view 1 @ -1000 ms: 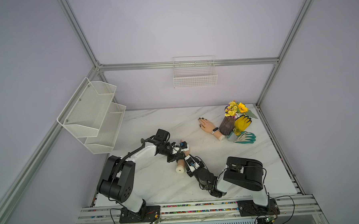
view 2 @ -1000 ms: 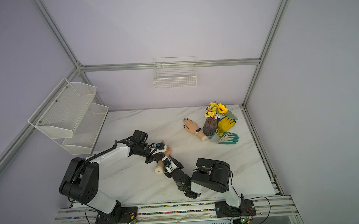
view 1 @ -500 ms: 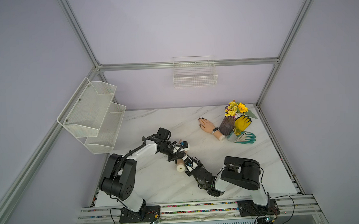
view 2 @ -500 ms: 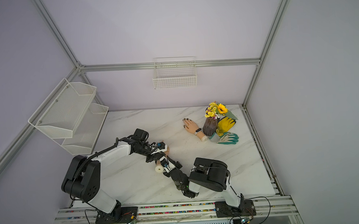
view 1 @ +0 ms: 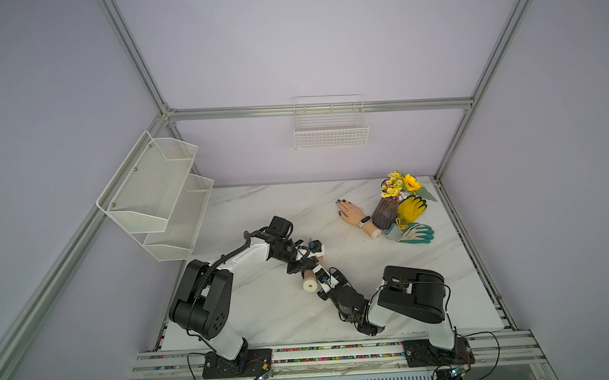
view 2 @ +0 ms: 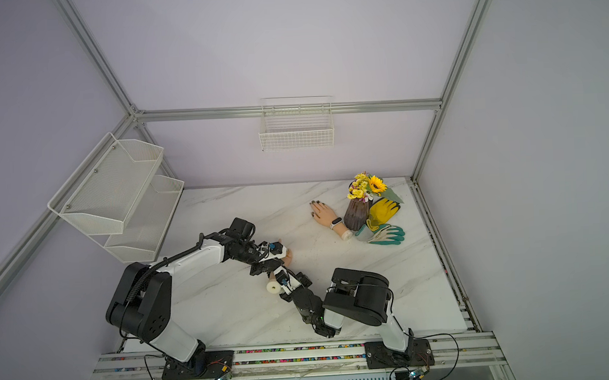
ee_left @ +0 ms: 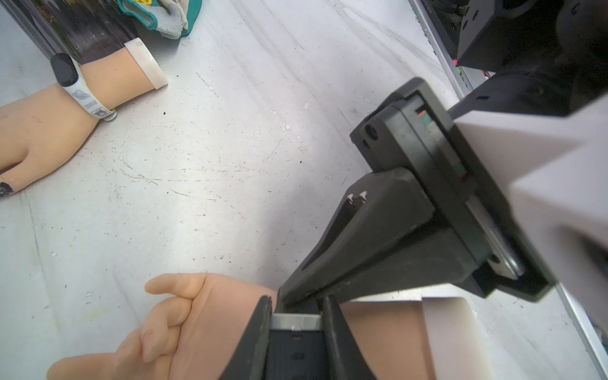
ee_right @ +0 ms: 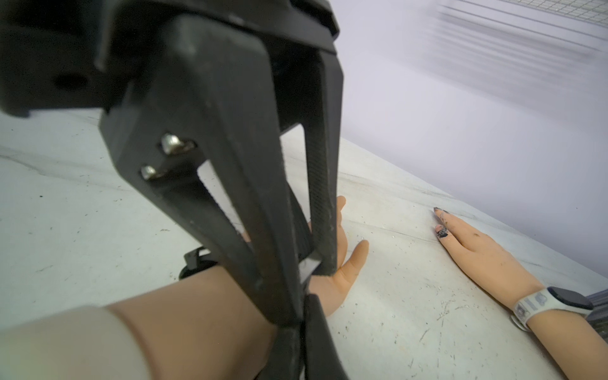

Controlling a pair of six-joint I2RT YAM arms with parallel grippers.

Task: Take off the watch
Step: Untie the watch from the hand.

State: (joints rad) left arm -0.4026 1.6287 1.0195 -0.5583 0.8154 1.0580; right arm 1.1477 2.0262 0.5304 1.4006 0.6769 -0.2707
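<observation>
A mannequin hand (view 1: 319, 260) (ee_left: 204, 316) lies palm up at the table's middle, with a black-strapped watch (ee_left: 296, 355) (ee_right: 197, 263) on its wrist. My left gripper (view 1: 303, 268) (view 2: 268, 268) (ee_left: 296, 301) is shut on the strap at its silver buckle (ee_left: 296, 321). My right gripper (view 1: 315, 271) (view 2: 277, 271) (ee_right: 302, 316) comes from the forearm side. It is shut, with its tips against the strap beside the left fingers (ee_right: 324, 197). Whether it pinches the strap I cannot tell.
A second mannequin hand (view 1: 350, 212) with a white-banded watch (view 1: 364, 221) (ee_left: 75, 82) (ee_right: 552, 302) lies at the back right. It rests against a dark vase of flowers (view 1: 385, 212), with yellow (view 1: 411, 207) and green gloves (view 1: 416, 233) beside it. Wire shelves (view 1: 162, 197) hang on the left wall.
My right gripper has closed at the strap on the near wrist. The left gripper keeps its hold, and the hand has barely shifted.
</observation>
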